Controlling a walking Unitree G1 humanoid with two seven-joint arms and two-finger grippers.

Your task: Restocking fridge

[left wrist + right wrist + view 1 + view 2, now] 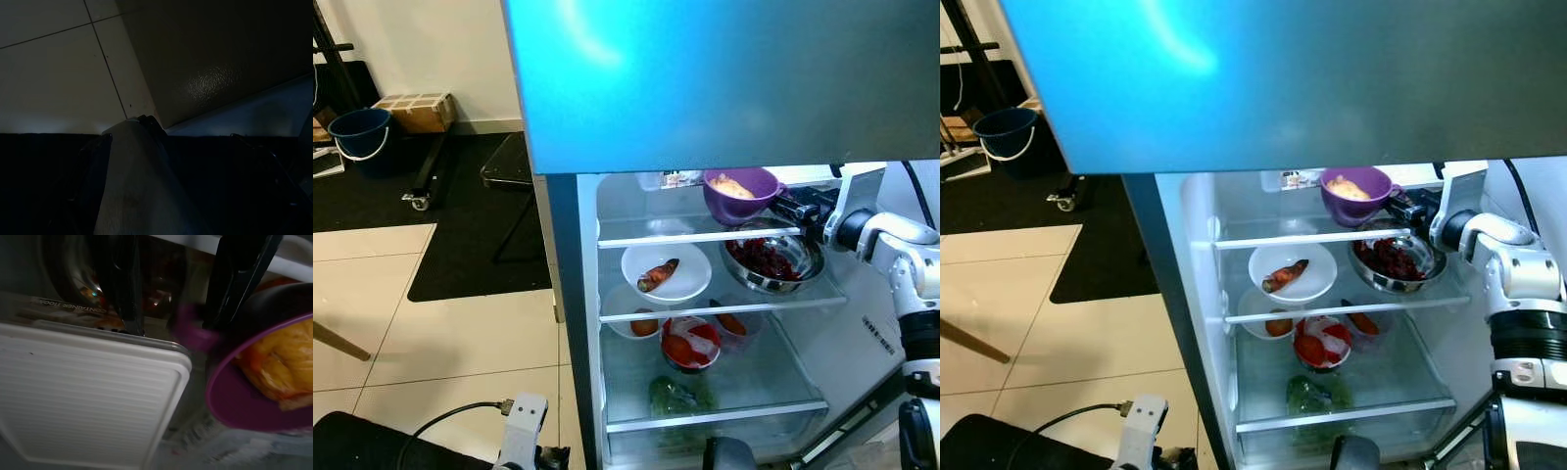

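Observation:
A purple cup point(741, 196) holding yellow food is at the fridge's top shelf point(636, 238), beside a white-lidded container point(88, 396). From the right, my right gripper point(795, 207) reaches in, and its black fingers point(124, 289) are open around the purple cup's handle point(195, 330). Whether the cup's base rests on the glass is hidden. On the shelf below, a steel bowl point(771, 259) of dark red food sits next to a white bowl point(666, 272) with a reddish piece in it. My left arm point(522, 431) hangs idle low by the fridge's left side.
The shiny blue upper fridge door point(724, 78) overhangs the open compartment. Lower shelves hold small bowls with red and orange food point(688, 343) and a green vegetable point(677, 397). To the left are floor tiles, a black mat, a blue bucket point(360, 132) and a cardboard box point(416, 111).

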